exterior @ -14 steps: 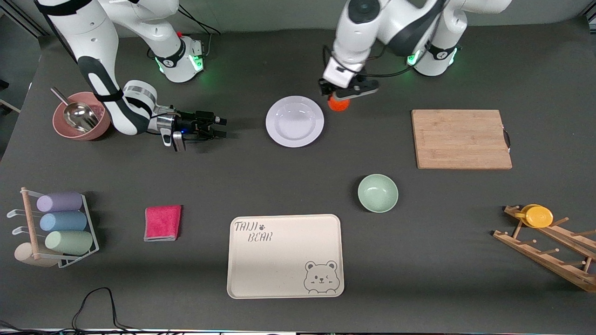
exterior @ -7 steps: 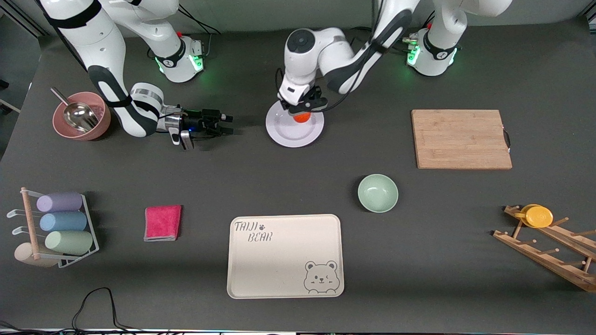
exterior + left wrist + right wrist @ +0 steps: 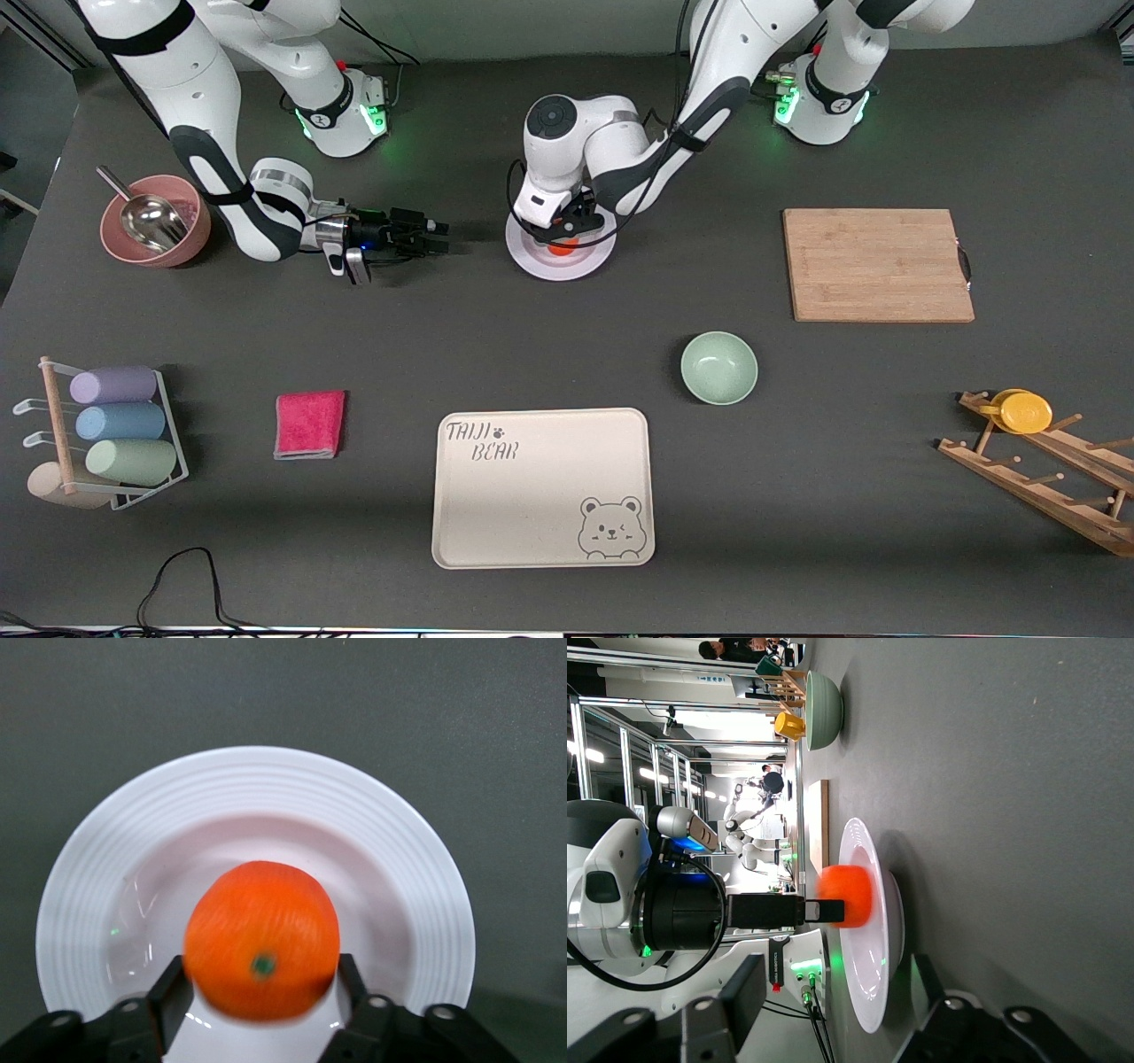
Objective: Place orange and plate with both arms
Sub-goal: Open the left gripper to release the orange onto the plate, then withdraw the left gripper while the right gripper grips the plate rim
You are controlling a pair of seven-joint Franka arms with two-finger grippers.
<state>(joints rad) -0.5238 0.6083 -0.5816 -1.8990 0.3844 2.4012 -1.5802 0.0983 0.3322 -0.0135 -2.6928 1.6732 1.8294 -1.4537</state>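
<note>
A dark grey mat covers the table [image 3: 567, 354] from edge to edge; a wall strip runs along its top, and the right wrist view shows a lit workshop with metal framing past the table's end. Largest on the mat is the beige tray [image 3: 543, 486] printed with a bear, nearest the front camera. The wooden cutting board [image 3: 877, 264] lies toward the left arm's end, with a wooden rack [image 3: 1045, 470] carrying a yellow cup [image 3: 1025, 411] nearer the camera. A wire rack of pastel cups [image 3: 115, 425] sits at the right arm's end, a pink cloth [image 3: 309, 424] beside it, and a pink bowl [image 3: 155, 221] with a metal scoop farther back.

The plate [image 3: 560, 259] lies on the mat between the two arms' bases, and a green bowl [image 3: 718, 367] sits nearer the camera than it. The left gripper [image 3: 264, 992] is down over the plate, its fingers opening on either side of the orange [image 3: 262, 941], which is at the plate's middle. The right gripper [image 3: 438, 239] waits low beside the plate, fingers spread apart and holding nothing.
</note>
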